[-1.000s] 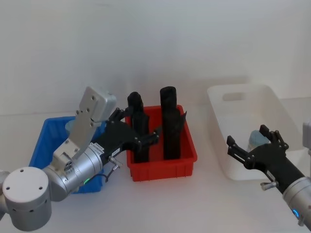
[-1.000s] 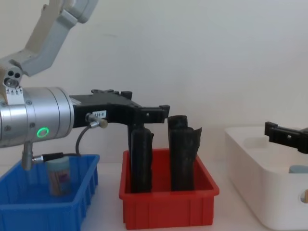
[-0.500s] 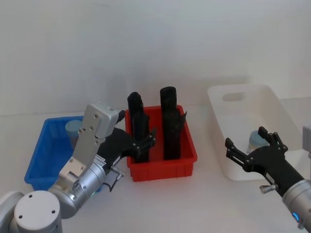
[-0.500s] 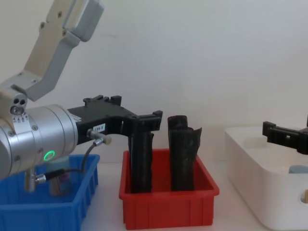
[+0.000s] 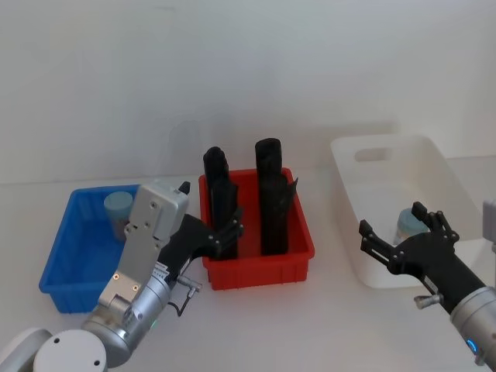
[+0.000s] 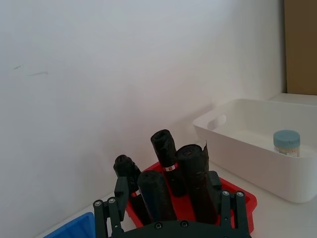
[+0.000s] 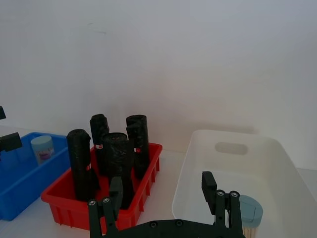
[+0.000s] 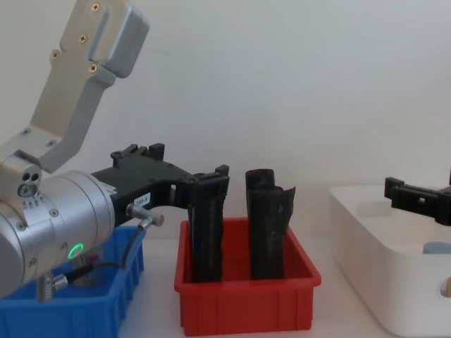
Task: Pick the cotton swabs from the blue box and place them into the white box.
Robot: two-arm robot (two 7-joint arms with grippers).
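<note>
We list:
- Left gripper: fingers spread wide, holding nothing, at the near left corner of the red ribbed plastic bin of tall black rolls.
- Clear, pale-blue-lidded cotton swab tub: behind it to its left, in the bright blue ribbed plastic box.
- Right gripper: wide, empty, over the near rim of the large white plastic box.
- Second tub: just beyond it.
- Bare white table: to its left.
</note>
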